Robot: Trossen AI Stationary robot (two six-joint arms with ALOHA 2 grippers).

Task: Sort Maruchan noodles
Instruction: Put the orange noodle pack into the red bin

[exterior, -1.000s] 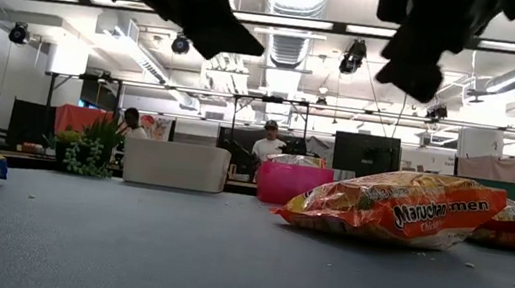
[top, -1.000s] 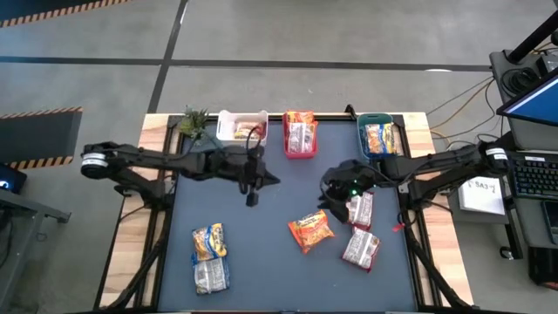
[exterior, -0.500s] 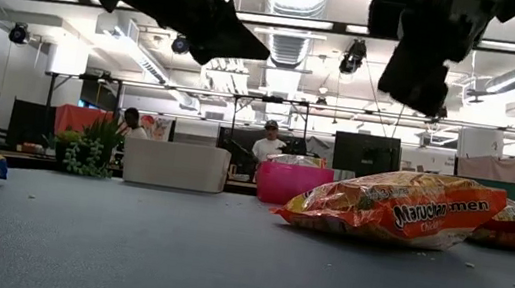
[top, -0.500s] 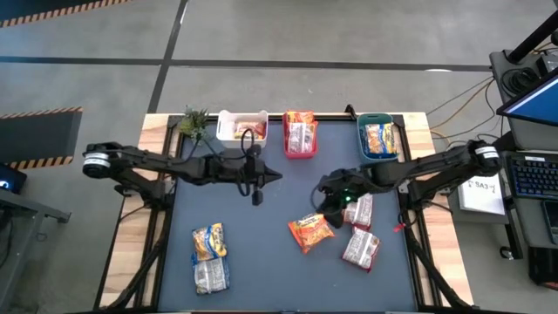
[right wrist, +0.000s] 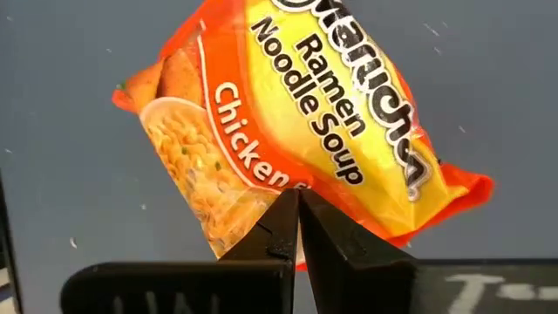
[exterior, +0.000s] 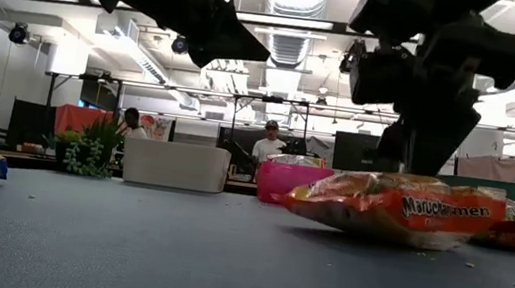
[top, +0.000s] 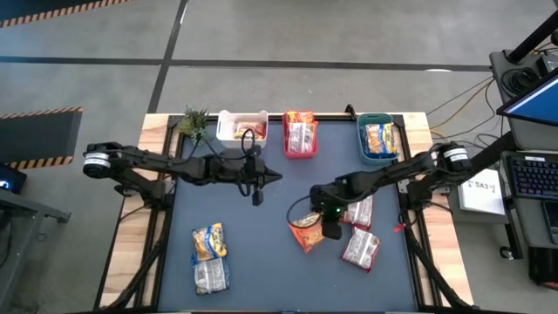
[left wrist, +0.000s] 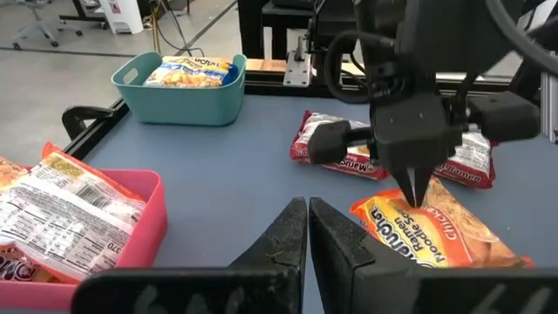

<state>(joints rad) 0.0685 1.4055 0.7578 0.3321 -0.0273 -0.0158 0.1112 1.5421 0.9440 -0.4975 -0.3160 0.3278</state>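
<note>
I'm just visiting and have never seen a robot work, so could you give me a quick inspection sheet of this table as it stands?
Surface: dark blue table, wooden edges.
Job's things: orange packet under the right gripper; two red-silver packets beside it; two packets front left; more in the pink bin, teal bin and white bin.
Clutter: small plant.
Grippers: left gripper raised mid-table, fingers shut; right gripper low at the orange packet, fingers shut.
Cables: wires off the right side.
Surroundings: people seated behind, laptop right.

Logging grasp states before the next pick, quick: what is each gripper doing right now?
Left gripper: shut, empty, held above the table near the pink bin.
Right gripper: shut, tips down at the orange noodle packet, not gripping it.
</note>
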